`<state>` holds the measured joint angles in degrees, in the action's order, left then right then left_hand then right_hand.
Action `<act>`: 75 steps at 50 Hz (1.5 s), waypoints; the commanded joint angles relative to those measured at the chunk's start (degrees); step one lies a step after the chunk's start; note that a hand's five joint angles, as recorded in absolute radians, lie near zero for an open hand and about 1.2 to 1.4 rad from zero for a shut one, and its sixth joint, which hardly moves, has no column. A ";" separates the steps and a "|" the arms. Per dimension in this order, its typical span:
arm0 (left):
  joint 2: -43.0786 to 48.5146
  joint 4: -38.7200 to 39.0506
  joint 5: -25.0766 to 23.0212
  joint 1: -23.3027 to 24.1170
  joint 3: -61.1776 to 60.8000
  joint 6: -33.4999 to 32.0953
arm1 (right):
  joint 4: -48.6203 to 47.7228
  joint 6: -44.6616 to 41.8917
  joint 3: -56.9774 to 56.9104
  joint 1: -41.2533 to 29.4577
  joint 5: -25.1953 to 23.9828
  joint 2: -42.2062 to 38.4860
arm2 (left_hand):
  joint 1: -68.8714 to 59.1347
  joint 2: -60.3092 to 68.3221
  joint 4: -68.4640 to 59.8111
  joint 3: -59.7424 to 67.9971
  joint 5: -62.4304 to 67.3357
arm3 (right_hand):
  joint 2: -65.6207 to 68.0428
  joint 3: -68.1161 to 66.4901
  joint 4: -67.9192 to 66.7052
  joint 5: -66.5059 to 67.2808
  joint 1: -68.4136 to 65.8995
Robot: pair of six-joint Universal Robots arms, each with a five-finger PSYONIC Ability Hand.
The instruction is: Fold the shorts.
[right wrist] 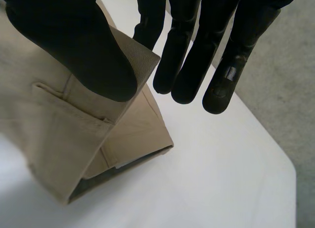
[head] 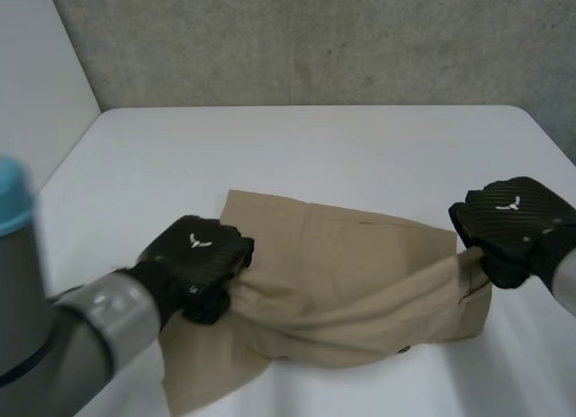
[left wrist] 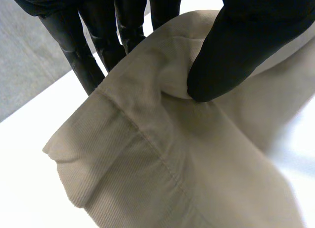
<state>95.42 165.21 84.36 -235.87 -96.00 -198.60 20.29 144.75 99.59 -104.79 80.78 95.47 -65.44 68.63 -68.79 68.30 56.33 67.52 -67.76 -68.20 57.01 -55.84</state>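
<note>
Grey wall [head: 315, 39] is standing behind a white table [head: 315, 147]. Tan shorts [head: 342, 255] are lying on the table, close to the edge nearest the arms, and they are reaching from the middle toward the right edge. The far part of the shorts is lying flat. A long fold of the near part is hanging above the table between the two hands. The left hand [head: 193, 259] is holding the left end of that fold. In the left wrist view its thumb [left wrist: 231, 55] is pressing down on the cloth and its fingers [left wrist: 83, 55] are sitting on the other side, so the cloth is being pinched between them. The hem [left wrist: 98, 179] of the shorts is drooping just below that hand. The right hand [head: 508, 223] is holding the right end of the fold, near the table's right edge. In the right wrist view its thumb is pushing a corner of the cloth against its straight fingers, right next to a pocket opening [right wrist: 51, 90]. Under that corner the shorts are lying folded over on the table.
</note>
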 commanded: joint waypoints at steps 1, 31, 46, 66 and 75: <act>18.02 5.11 0.80 -2.04 14.67 -0.47 | -5.87 1.85 -5.46 -0.68 4.12 -13.11 | -14.56 11.37 -11.21 11.70 13.67 | 12.48 -12.24 -11.80 12.99 -24.16; 51.98 29.46 -5.52 -3.89 47.49 -13.12 | -28.55 6.59 -27.17 -5.08 20.12 -43.09 | -14.56 11.37 -11.21 11.70 13.67 | 12.48 -12.24 -11.80 12.99 -24.16; 44.78 36.06 -6.05 -3.72 36.86 -16.82 | -26.89 11.42 -26.74 -4.55 20.65 -33.08 | 55.39 -58.59 58.74 -58.26 -56.29 | -57.52 57.76 58.20 -57.01 45.84; 25.00 30.72 -1.13 -6.61 18.40 -3.73 | -11.25 21.42 -34.52 -0.69 -1.32 -39.19 | 55.44 -58.63 58.79 -58.30 -56.33 | -37.11 37.34 37.78 -36.60 25.42; 20.35 24.55 -0.87 -8.99 13.40 -0.65 | -2.64 29.35 -50.19 1.69 -5.01 -53.45 | 55.22 -58.42 58.57 -58.09 -56.12 | -32.54 32.78 33.22 -32.03 20.86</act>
<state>119.36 194.66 83.34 -242.83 -78.62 -201.60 10.60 167.60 62.37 -104.91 78.70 53.86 -11.85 11.62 -11.75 12.17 2.81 26.63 -27.22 -27.45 16.44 -23.45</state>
